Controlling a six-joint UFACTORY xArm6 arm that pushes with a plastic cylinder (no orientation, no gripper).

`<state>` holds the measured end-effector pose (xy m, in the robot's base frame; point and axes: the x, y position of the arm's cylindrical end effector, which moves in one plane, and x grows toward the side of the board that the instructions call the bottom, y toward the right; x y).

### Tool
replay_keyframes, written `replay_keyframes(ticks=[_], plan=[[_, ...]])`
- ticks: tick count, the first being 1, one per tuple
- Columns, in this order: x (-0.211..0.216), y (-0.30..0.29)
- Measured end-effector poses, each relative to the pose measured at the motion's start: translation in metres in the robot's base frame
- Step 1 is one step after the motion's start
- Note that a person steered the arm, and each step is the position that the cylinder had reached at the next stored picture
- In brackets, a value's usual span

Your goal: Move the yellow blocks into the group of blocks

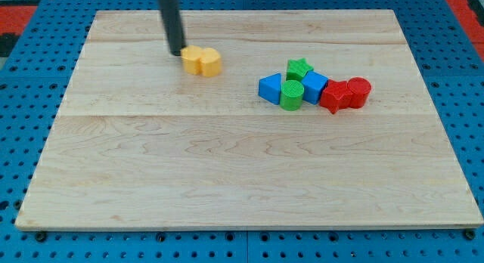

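Two yellow blocks [202, 60] sit touching each other at the upper left of the wooden board [227, 180]; their exact shapes are hard to make out. My tip [176, 52] is just left of them, touching or nearly touching the left yellow block. The group lies to the right: a blue triangular block [269, 88], a green cylinder [292, 94], a green star [299, 68], a blue cube [314, 87], a red star-like block [333, 96] and a red cylinder [358, 92], all close together. A gap of bare board separates the yellow blocks from the group.
The board lies on a blue perforated table [23, 127]. A red surface [19, 10] shows at the view's top left corner.
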<state>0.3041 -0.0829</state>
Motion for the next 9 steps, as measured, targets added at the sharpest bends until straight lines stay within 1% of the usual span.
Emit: replay_keyframes(ticks=[1,2,3,4,5,6,7,8,9], plan=[[0.015,0.079],[0.013,0.047],[-0.009,-0.038],[0.012,-0.038],[0.027,0.049],[0.027,0.031],[0.011,-0.053],[0.062,-0.035],[0.067,0.032]])
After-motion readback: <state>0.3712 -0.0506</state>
